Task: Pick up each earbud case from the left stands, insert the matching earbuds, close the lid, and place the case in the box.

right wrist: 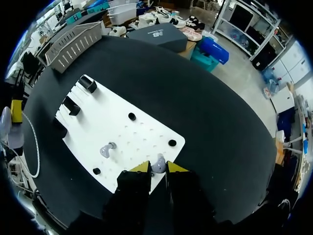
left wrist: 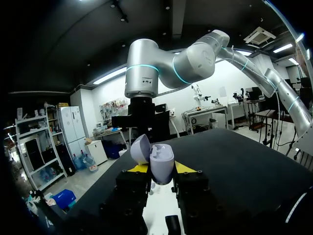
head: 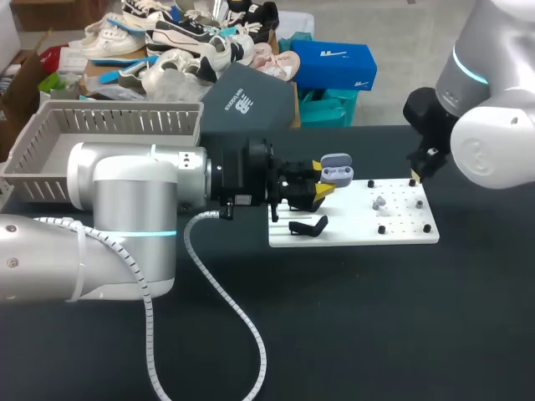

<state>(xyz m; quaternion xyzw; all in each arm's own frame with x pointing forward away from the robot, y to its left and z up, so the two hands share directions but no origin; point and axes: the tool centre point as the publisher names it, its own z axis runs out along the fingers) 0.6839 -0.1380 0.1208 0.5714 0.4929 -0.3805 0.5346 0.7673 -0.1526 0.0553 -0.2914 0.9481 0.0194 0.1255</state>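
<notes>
Left gripper clamped on open lilac earbud case, over white board; right gripper nipping an earbud at board's edge. Insertion step, seemingly: next, lift earbud, seat squarely in case.

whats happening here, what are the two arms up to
The left arm has its jaws shut on an open lavender earbud case, held above the stand end of the white board. The right arm is down at one earbud by the board's opposite edge; whether it is gripped is unclear. A second earbud lies on the board.
</notes>
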